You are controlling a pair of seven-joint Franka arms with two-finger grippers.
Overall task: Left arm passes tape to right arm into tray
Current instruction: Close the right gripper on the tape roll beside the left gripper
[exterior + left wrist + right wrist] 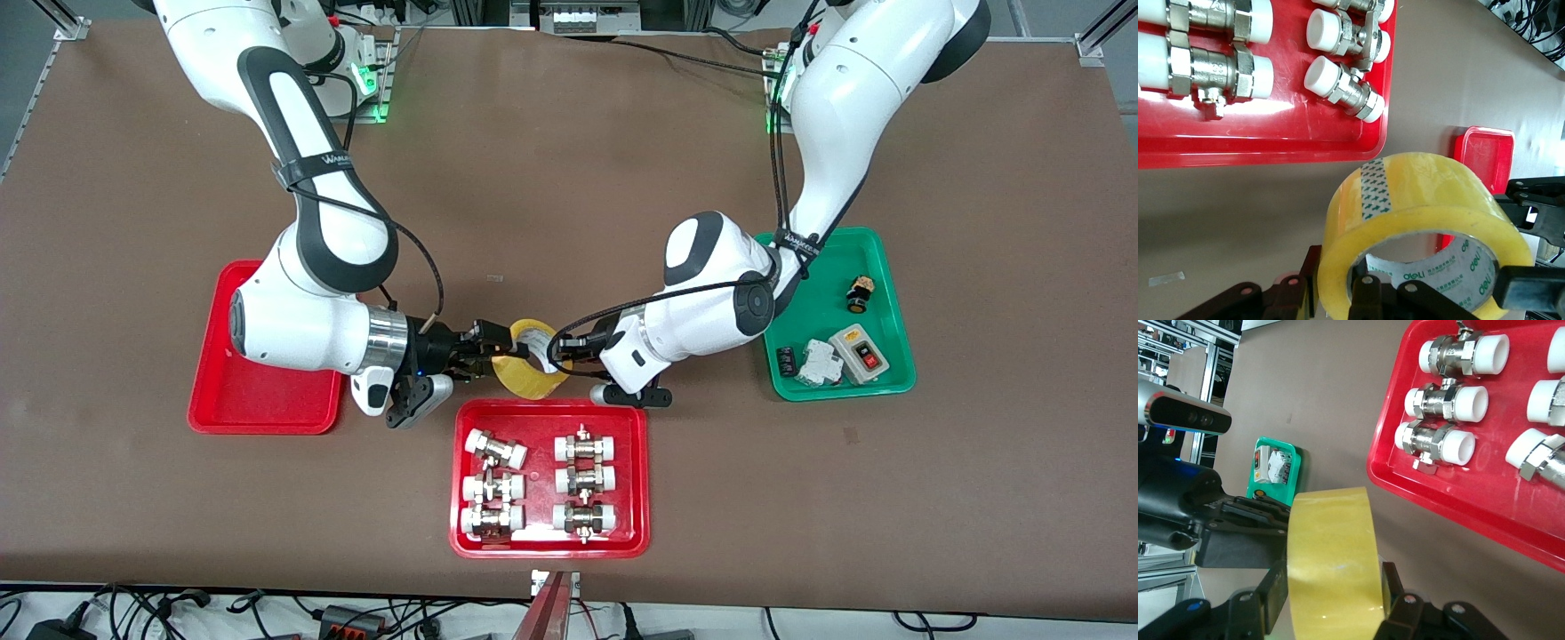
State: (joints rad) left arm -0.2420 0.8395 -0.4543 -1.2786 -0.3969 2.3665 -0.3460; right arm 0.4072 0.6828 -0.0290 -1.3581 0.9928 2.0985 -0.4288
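The yellow tape roll [526,377] hangs in the air between both grippers, over the table by the fittings tray. My left gripper [553,356] is shut on the tape's wall, one finger inside the hole and one outside, as the left wrist view [1338,280] shows on the tape [1418,193]. My right gripper [502,351] is closing across the roll's width; in the right wrist view [1331,593] its fingers are at both flat sides of the tape [1331,540]. The plain red tray [267,400] lies under the right arm's forearm, and it also shows in the left wrist view [1485,153].
A red tray of white-capped metal fittings [551,542] lies just nearer the front camera than the tape. A green tray [836,258] holding switches and small parts sits toward the left arm's end, under that arm's elbow.
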